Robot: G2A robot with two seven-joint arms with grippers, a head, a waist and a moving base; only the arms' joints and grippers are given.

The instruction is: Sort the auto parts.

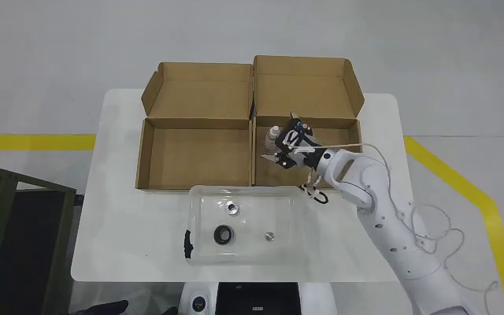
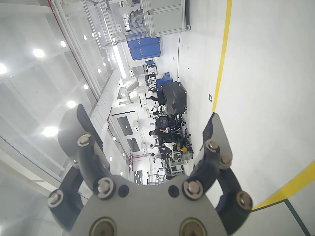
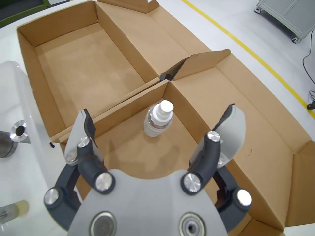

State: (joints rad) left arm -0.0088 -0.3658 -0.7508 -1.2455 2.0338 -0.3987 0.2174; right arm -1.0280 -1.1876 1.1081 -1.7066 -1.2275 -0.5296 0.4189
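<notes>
My right gripper (image 1: pixel 285 142) (image 3: pixel 160 126) hangs open over the right cardboard box (image 1: pixel 346 172) (image 3: pixel 258 133). A small white bottle-shaped part (image 1: pixel 273 135) (image 3: pixel 158 120) stands upright on that box's floor, near the wall shared with the left cardboard box (image 1: pixel 165 157) (image 3: pixel 73 69); it sits ahead of the open fingers, apart from them. A clear plastic tray (image 1: pixel 203 197) in front of the boxes holds a metal bushing (image 1: pixel 230 208) (image 3: pixel 9 137), a black ring (image 1: pixel 224 234) and a small metal piece (image 1: pixel 269 235). My left gripper (image 2: pixel 147 128) is open, empty, and faces the room.
Both boxes have their lids folded back toward the far table edge. A small black part (image 1: pixel 187 244) lies at the tray's left front corner.
</notes>
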